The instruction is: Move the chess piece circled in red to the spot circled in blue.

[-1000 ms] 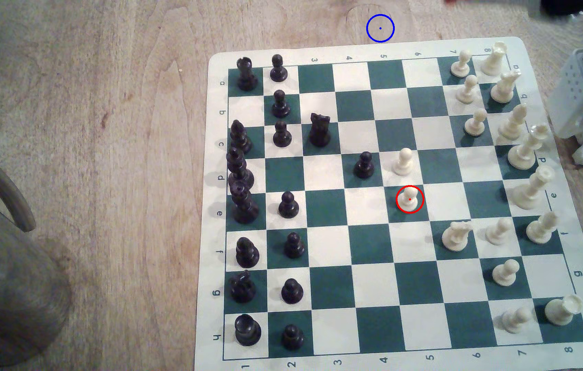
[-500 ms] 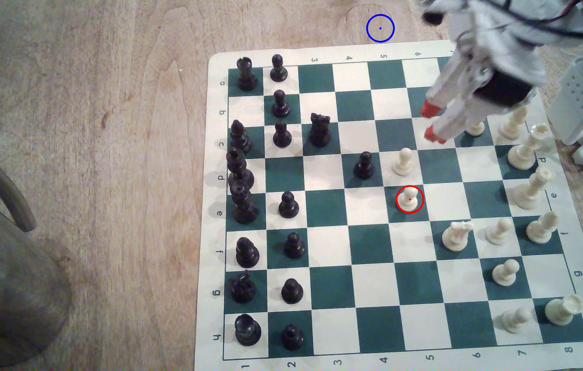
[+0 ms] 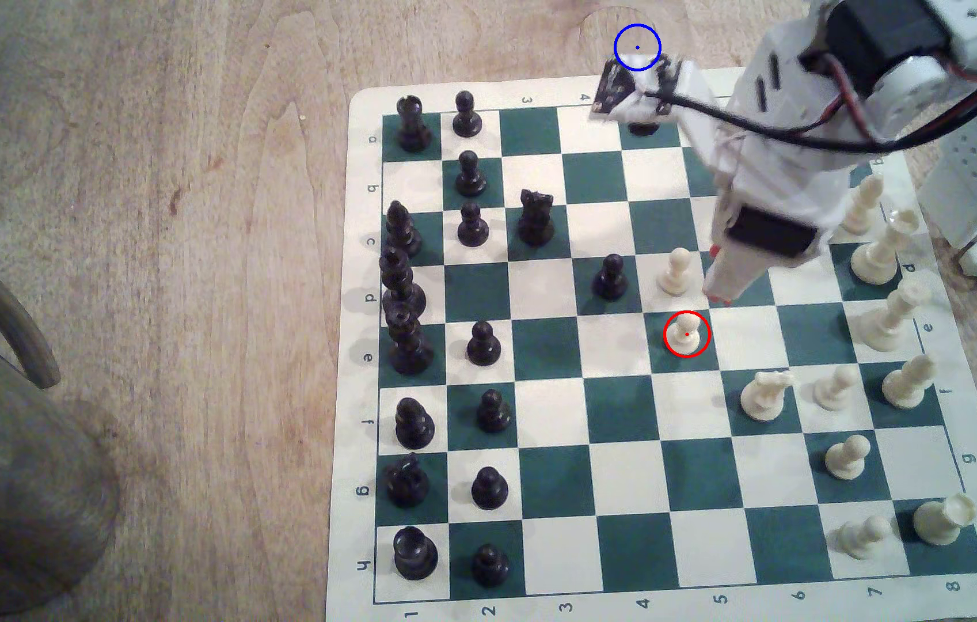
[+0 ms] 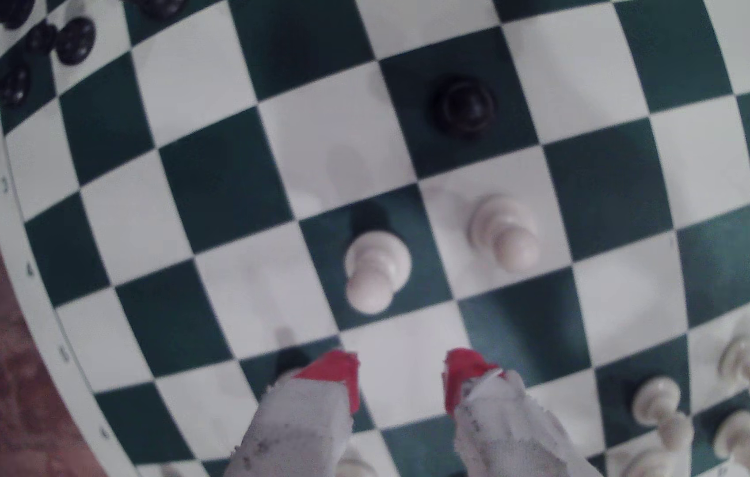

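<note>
Two white pawns stand near the middle of the chessboard (image 3: pixel 361 335), and the one ringed in red, the circled pawn (image 3: pixel 686 335), sits upright on a dark green square in the row lettered e. Its neighbour, the other white pawn (image 3: pixel 676 272), is on the light square next to it, further from the exterior view's bottom edge. A black pawn (image 3: pixel 610 277) stands one square to the exterior view's left of that neighbour.

The gripper (image 4: pixel 403 378) hangs above the board with its two red-tipped fingers (image 4: pixel 334 369) apart and nothing between them. In the exterior view the gripper (image 3: pixel 719 297) has its red tips just to the right of the other white pawn and a little above and right of the circled pawn (image 4: pixel 375 268), not touching either. From the wrist view the circled pawn lies ahead of the open tips, with the other white pawn (image 4: pixel 504 234) beside it and the black pawn (image 4: pixel 465 108) beyond.

The blue circle (image 3: pixel 637 47) is on the bare wooden table (image 3: pixel 175 239) just past the board's far edge, near the column numbered 5. The arm's wrist camera board (image 3: pixel 617 90) overlaps the ring's lower part in the exterior view
</note>
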Controlling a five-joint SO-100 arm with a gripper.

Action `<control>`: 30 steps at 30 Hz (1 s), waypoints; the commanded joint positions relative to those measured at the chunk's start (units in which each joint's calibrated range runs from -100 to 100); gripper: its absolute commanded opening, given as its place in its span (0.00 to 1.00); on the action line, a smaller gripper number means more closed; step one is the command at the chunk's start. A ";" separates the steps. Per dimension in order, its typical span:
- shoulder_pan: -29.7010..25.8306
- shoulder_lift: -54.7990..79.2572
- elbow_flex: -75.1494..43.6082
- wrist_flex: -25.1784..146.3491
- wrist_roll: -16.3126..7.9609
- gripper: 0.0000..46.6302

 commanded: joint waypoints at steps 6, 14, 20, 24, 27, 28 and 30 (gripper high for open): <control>-0.50 4.23 -4.49 -6.70 -1.37 0.27; 0.28 8.05 -3.85 -8.42 -1.12 0.26; 0.21 10.26 -3.40 -8.67 -1.07 0.25; 0.13 11.53 -2.95 -9.65 -1.03 0.25; 0.13 12.04 -2.58 -10.63 -1.07 0.25; 0.13 12.13 -2.58 -10.80 -1.12 0.25; -0.03 12.47 -2.58 -10.88 -1.12 0.25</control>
